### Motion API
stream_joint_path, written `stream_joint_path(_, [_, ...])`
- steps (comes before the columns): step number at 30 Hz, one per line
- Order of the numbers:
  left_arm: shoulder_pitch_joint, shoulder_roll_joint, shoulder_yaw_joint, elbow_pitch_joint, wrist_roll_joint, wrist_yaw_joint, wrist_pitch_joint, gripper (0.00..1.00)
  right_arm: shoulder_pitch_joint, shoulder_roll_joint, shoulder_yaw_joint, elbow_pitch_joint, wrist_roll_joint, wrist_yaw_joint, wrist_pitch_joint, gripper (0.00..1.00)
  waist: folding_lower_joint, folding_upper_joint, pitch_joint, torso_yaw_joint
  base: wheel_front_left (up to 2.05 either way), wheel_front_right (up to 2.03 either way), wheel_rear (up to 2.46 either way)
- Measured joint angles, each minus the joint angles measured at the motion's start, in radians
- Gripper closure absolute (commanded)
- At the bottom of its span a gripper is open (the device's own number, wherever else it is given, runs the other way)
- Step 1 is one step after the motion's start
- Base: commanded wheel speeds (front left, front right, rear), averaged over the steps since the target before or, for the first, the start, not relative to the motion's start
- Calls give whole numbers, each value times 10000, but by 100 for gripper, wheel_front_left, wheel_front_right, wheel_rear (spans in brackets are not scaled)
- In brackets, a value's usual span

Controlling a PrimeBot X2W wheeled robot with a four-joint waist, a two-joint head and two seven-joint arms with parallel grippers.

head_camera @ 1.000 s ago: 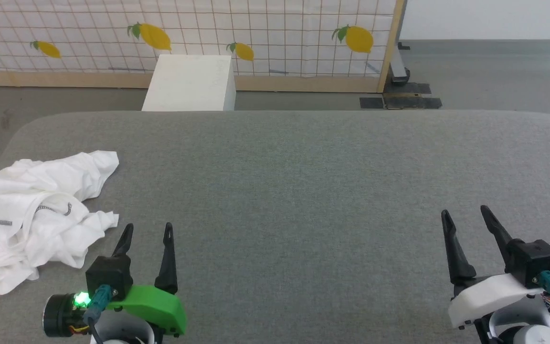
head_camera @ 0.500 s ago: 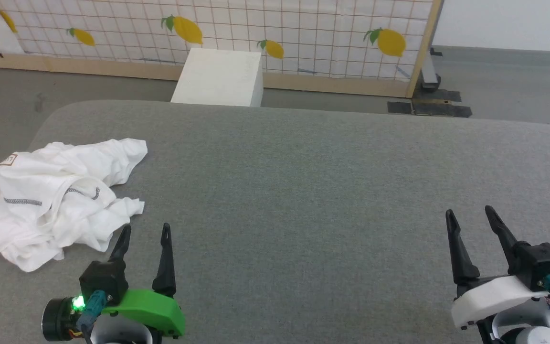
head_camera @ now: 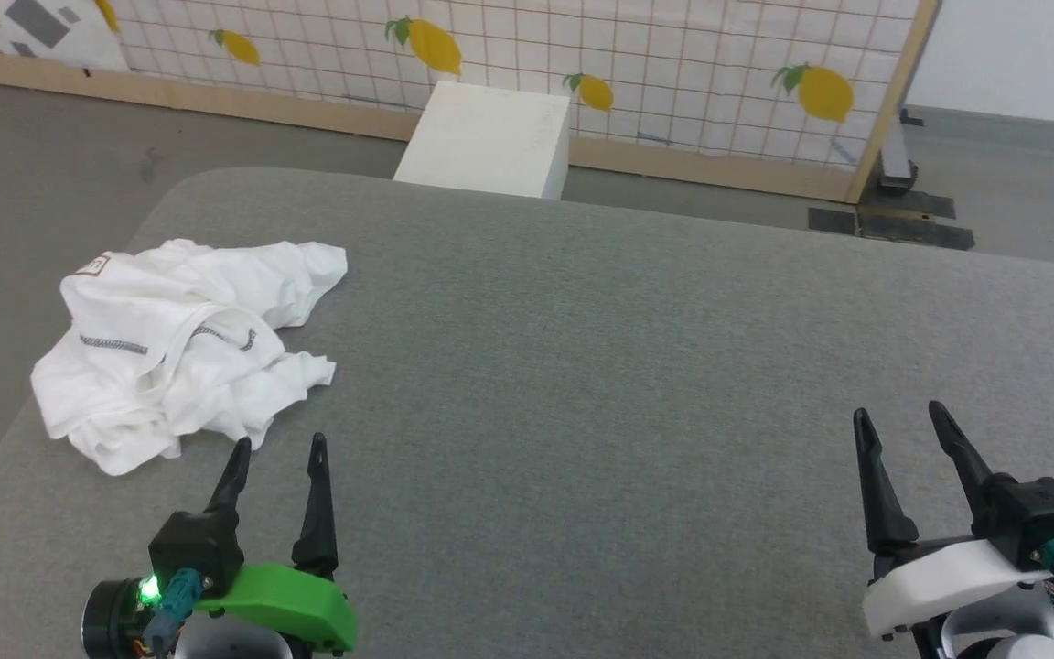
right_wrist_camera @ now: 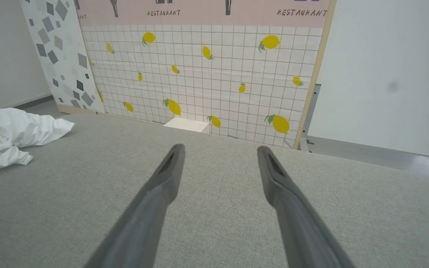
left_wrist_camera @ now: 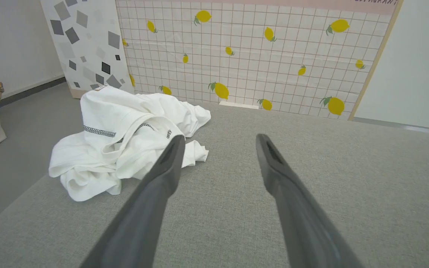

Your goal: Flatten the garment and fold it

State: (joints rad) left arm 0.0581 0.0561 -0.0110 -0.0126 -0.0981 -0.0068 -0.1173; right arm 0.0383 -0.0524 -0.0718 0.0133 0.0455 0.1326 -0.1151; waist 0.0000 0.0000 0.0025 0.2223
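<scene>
The garment (head_camera: 184, 343) lies in a crumpled white heap at the far-left part of the grey table (head_camera: 628, 366), close to its left edge. The grey zigzag stitching (head_camera: 113, 345) shows across the folds, and the small brown-bordered patch (head_camera: 92, 266) sits at the far-left corner of the bundle. And here's the change: the head view has swung to the left, so the whole heap is now in frame where a second ago its left side was cut off. That's the camera turning; the cloth itself hasn't stirred. The left pincer (head_camera: 280, 441) hangs released just near of the bundle's near hem, fingers spread and pointing at it, touching nothing. Far over on the right, the right pincer (head_camera: 897, 410) is spread just as wide and empty, above bare table. Beyond the far edge stand the white box (head_camera: 490, 137) and the lemon-print panel (head_camera: 673, 73). Nothing is flattened yet; this looks like lining up for the first grab.
</scene>
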Motion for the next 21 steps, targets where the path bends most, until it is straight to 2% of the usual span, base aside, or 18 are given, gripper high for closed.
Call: stream_joint_path(21, [146, -2, -67, 15, -493, 4, -428, 0, 35, 2, 497, 249, 100, 0, -439, 0, 0, 0, 4, 1652, 0, 0, 0])
